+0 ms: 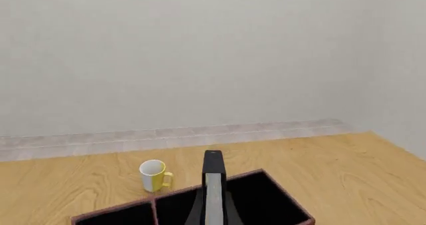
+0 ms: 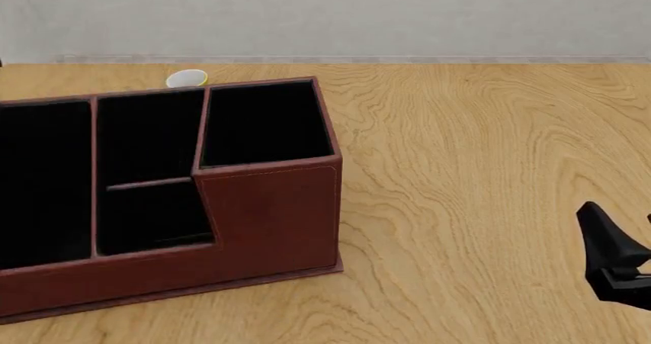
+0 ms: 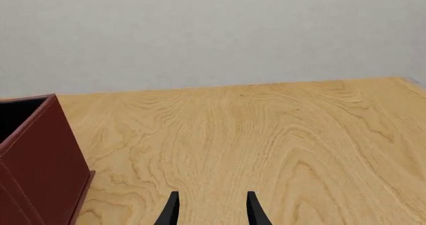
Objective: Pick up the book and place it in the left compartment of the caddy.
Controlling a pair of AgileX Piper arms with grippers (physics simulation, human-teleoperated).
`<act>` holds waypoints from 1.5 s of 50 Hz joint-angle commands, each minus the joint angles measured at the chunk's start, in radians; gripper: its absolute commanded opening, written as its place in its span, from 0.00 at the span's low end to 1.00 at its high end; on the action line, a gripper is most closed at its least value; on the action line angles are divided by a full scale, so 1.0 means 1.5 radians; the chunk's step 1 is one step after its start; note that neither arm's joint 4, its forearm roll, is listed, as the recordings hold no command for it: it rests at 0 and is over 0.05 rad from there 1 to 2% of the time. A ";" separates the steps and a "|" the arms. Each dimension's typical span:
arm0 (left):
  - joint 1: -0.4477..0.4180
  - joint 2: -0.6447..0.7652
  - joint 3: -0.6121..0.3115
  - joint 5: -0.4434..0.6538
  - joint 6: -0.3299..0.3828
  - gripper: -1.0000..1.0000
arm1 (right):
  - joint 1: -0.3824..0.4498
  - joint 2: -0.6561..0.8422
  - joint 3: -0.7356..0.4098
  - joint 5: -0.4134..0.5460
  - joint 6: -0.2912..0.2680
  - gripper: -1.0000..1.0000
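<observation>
Only the left wrist view shows the book (image 1: 214, 195) upright in the left gripper. The right gripper (image 3: 211, 209) hangs apart, empty.

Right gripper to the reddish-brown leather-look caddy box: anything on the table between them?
Nothing. Only bare light wooden tabletop lies between the right gripper and the caddy, as the right wrist and front views both show.

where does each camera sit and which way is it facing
left wrist: behind the left pincer, facing the book it grips, the caddy and mug beyond.
front: above and behind the arms, looking down; only the right pincer shows.
right wrist: behind the right pincer, facing the table.
shared: all see the caddy.
</observation>
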 commanded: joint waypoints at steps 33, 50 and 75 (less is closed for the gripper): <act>0.309 0.243 -0.098 0.161 0.125 0.00 | 0.004 0.013 0.000 -0.009 0.003 1.00; 0.323 0.288 -0.067 0.184 0.172 0.00 | 0.005 0.024 0.000 -0.016 0.002 1.00; 0.306 0.343 -0.023 0.180 0.174 0.00 | 0.014 0.039 0.000 -0.026 -0.005 1.00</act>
